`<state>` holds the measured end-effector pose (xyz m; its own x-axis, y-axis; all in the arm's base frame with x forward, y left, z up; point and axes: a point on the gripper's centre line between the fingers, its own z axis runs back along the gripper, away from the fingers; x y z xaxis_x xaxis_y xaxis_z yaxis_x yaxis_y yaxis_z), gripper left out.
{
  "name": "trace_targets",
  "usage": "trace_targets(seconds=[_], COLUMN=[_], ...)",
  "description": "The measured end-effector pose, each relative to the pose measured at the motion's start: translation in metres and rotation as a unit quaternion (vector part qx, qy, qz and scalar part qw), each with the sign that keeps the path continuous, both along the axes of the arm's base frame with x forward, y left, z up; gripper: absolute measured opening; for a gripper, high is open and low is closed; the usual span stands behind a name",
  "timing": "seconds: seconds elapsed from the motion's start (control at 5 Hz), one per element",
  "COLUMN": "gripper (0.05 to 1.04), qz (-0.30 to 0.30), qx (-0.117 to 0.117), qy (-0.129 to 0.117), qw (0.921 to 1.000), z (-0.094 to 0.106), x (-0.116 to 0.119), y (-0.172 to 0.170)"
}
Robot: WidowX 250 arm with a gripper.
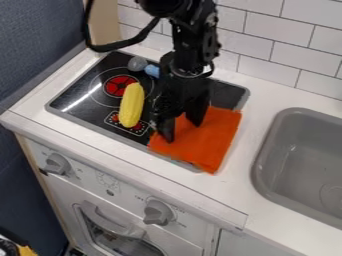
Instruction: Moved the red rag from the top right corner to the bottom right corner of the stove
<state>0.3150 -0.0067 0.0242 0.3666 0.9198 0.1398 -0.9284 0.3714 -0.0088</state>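
We see a white counter [267,127] running across the toy kitchen, in front of a white tiled wall [280,42]. Below its left part is the oven front [120,215], with 2 grey knobs, 1 at the left [58,164] and 1 at the right [158,212]. A grey sink [300,165] is set into the counter at our right, and beside it, toward the left, we have the black stove top [80,97].

The black arm [192,42] comes in from the top edge and hangs over the stove. The red rag [207,142], orange-red to our eyes, lies spread over the bottom right corner of the stove top, its lowest tip at the rim. The gripper [182,131] is down at the rag, its 2 fingers apart, with some of the cloth showing between them.

To its left, the yellow corn [131,105] lies lengthwise beside the red burner mark [119,86]. Behind these we find a small grey-and-blue object [137,63], perhaps a toy utensil, partly behind the arm.
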Motion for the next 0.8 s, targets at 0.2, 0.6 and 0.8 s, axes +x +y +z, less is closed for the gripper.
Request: trace_targets(seconds=[0.2, 0.6, 0.8], gripper=[0.997, 0.999, 0.999], qz=[-0.004, 0.005, 0.011], qx=[0.014, 0.015, 0.001], qy=[0.006, 0.000, -0.037], qw=[0.9999, 0.9999, 0.9992], z=[0.005, 0.013, 0.036], x=[-0.012, -0.013, -0.002], y=[0.007, 0.016, 0.016])
